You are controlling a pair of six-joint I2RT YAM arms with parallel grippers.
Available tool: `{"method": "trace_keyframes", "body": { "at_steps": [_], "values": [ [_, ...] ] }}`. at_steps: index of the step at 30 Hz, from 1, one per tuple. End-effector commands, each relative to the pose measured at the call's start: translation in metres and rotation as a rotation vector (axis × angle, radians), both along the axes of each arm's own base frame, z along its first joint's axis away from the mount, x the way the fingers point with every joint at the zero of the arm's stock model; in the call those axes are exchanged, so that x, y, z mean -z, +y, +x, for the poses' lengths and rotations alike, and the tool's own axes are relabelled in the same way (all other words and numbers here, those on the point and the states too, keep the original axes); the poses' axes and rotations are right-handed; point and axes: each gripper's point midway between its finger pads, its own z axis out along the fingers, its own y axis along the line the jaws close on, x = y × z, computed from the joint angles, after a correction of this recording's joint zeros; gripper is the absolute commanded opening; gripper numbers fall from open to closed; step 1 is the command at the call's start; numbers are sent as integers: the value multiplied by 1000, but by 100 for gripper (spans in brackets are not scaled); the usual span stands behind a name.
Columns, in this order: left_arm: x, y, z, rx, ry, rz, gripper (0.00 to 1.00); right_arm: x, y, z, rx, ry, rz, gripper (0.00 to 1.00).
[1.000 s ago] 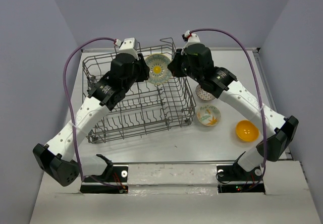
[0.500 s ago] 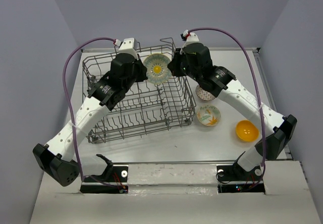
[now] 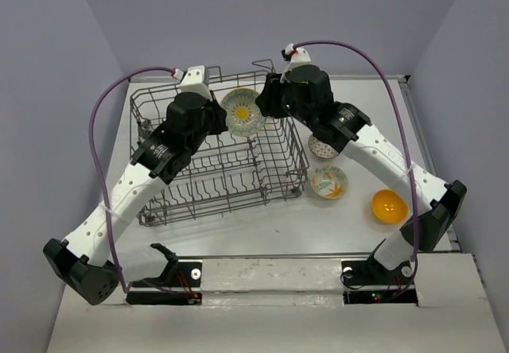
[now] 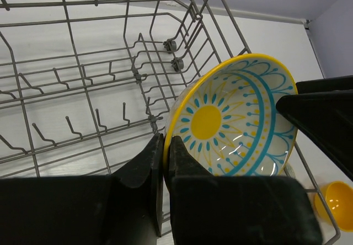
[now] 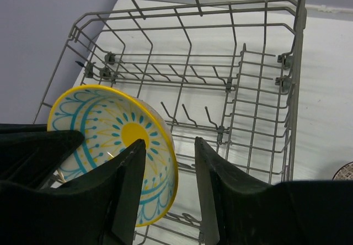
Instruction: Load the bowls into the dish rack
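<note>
The white bowl with the yellow floral centre (image 3: 242, 113) stands on edge over the back right part of the grey wire dish rack (image 3: 290, 158). My left gripper (image 4: 164, 140) is shut on this bowl's yellow rim (image 4: 231, 118). My right gripper (image 5: 170, 143) stands open; the same bowl's (image 5: 110, 129) other edge lies in the gap, close to the left finger. From above, the left gripper (image 3: 223, 118) is at the bowl's left and the right gripper (image 3: 266, 102) at its right. Rack tines (image 4: 83, 79) lie below the bowl.
Right of the rack on the table sit a brown-speckled bowl (image 3: 322, 146), half under my right arm, a leaf-patterned bowl (image 3: 328, 182) and an orange-yellow bowl (image 3: 390, 205). The rack's raised side wall (image 5: 265, 90) stands between them and the tines.
The right gripper has opened off the floral bowl. The left gripper has shut on its rim, and the bowl has shifted slightly left with the left arm.
</note>
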Motion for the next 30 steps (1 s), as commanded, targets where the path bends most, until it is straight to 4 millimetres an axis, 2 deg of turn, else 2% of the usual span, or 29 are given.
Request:
{"method": "trace_keyframes", "body": {
  "at_steps": [1, 5, 10, 13, 14, 16, 17, 18, 21, 22, 23, 25, 27, 28, 30],
  "values": [
    [-58, 9, -3, -45, -163, -132, 0, -29, 3, 1, 12, -72, 39, 52],
    [-55, 21, -1, -106, -148, -99, 0, -34, -9, 1, 59, -87, 34, 58],
    [-47, 40, 2, -209, -128, -59, 0, -45, -45, -3, 186, -127, 18, 63],
    [-38, 60, 6, -312, -112, 0, 0, -44, -66, -8, 250, -137, -6, 65],
    [-40, 73, 8, -376, -116, 22, 0, -44, -76, -7, 291, -145, -26, 66],
    [-29, 88, 13, -443, -78, 82, 0, -38, -87, -7, 335, -144, -61, 68],
    [-27, 102, 15, -508, -73, 111, 0, -31, -94, -5, 369, -143, -97, 68],
    [-28, 108, 16, -536, -68, 130, 0, -26, -97, -5, 381, -137, -118, 68],
    [-19, 132, 16, -655, -29, 224, 0, -9, -99, -4, 389, -115, -156, 68],
    [-9, 137, 17, -676, 2, 281, 0, -6, -98, -4, 390, -111, -158, 69],
    [-16, 150, 16, -740, -2, 314, 0, 0, -97, -4, 386, -100, -161, 69],
    [-6, 162, 16, -802, 44, 417, 0, 5, -96, -4, 382, -90, -165, 69],
    [-13, 180, 15, -890, 47, 490, 0, 10, -91, -5, 359, -75, -153, 69],
    [-5, 191, 17, -927, 89, 559, 0, 14, -88, -6, 346, -66, -152, 69],
    [-12, 205, 19, -998, 92, 609, 0, 20, -82, -9, 310, -47, -138, 69]
  ]
}}
